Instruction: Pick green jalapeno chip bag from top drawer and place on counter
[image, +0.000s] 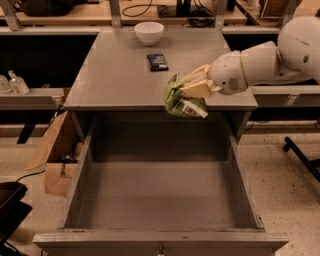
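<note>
My gripper (192, 86) comes in from the right on a white arm and is shut on the green jalapeno chip bag (176, 100). The olive-green bag with its white edge hangs over the front edge of the grey counter (115, 75), above the drawer. The top drawer (160, 200) stands pulled wide open below it, and its flat grey bottom is bare.
A white bowl (149, 33) sits at the back of the counter. A small dark navy packet (157, 61) lies just behind the gripper's spot. Cardboard boxes (55, 155) stand on the floor at the left. A chair base (302, 155) is at the right.
</note>
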